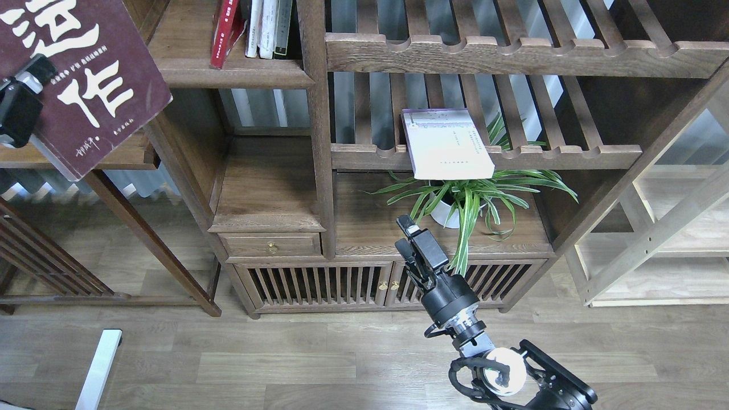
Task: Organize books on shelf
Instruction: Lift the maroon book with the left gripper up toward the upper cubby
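My left gripper [33, 73] is at the upper left, shut on the left edge of the dark maroon book [97, 68] with large white characters. It holds the book tilted, left of the bookcase's solid shelf board [228, 73]. The red book [225, 34] leans on that shelf beside other upright books. The pale lavender-white book [447, 145] lies flat on a slatted rack, overhanging its front rail. My right gripper [405, 230] is low in the middle, in front of the cabinet, holding nothing. I cannot tell its fingers apart.
Upright white and dark books [267, 28] stand at the shelf's right end against a post [313, 114]. A potted spider plant [467, 199] sits under the slatted rack. A low cabinet [319, 285] with a drawer is below. A slanted wooden leg [148, 239] stands at left.
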{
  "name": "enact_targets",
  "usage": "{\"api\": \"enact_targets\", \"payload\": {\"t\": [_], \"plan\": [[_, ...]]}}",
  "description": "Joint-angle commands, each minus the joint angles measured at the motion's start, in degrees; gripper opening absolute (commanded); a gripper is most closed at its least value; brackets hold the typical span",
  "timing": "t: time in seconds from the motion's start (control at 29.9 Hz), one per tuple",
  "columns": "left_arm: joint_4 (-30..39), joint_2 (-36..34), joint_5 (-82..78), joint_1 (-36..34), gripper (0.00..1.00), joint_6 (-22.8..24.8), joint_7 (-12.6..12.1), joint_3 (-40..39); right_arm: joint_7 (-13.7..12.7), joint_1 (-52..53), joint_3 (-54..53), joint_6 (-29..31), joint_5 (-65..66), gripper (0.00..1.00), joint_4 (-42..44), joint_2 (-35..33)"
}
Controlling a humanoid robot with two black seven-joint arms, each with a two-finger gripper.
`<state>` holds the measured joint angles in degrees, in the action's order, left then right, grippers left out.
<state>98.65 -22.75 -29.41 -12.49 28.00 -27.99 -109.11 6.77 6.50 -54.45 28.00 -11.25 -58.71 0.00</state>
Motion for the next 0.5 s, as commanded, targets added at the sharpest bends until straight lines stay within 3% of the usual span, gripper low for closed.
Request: {"api": "enact_targets", "payload": {"t": [0.0, 0.47], "plan": [[0.05, -0.11, -0.39, -2.62, 0.02, 0.0, -0.01, 0.47, 0.0, 0.88, 0.04, 0.0, 0.0, 0.99, 0.0, 0.0], [0.05, 0.77, -3.46, -6.93, 0.03, -0.75, -0.01, 3.28, 0.0, 2.11, -0.22, 0.0, -0.18, 0.99, 0.0, 0.0]]}}
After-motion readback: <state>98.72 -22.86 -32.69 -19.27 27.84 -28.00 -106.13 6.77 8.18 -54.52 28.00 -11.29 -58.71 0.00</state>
